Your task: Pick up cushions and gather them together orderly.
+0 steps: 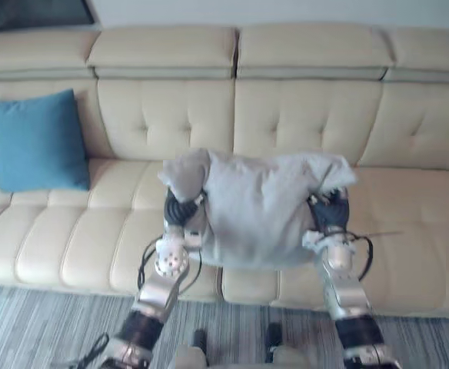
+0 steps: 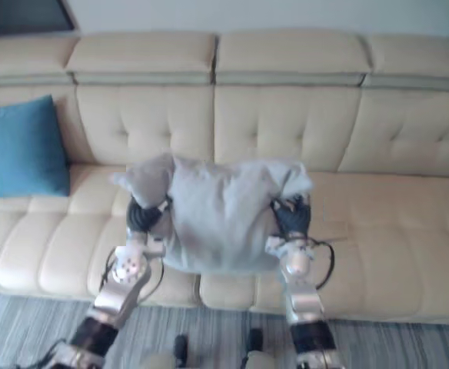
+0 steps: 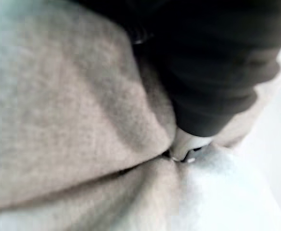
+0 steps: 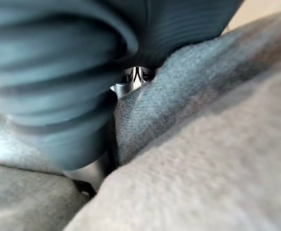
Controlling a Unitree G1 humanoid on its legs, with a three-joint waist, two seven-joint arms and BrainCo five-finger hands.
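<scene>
Above grey striped carpet (image 1: 40, 323), the left hand (image 1: 180, 209) and right hand (image 1: 328, 211) press in on either side of a grey cushion (image 1: 259, 211) held up between them, their fingers gripping it, before a cream tufted sofa (image 1: 409, 231) with a blue cushion (image 1: 38, 140) leaning at its left end.

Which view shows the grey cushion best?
Left eye view: the whole grey cushion, between left hand and right hand, before the sofa. Right eye view shows nearly the same. Both wrist views show its creased fabric up close.
</scene>
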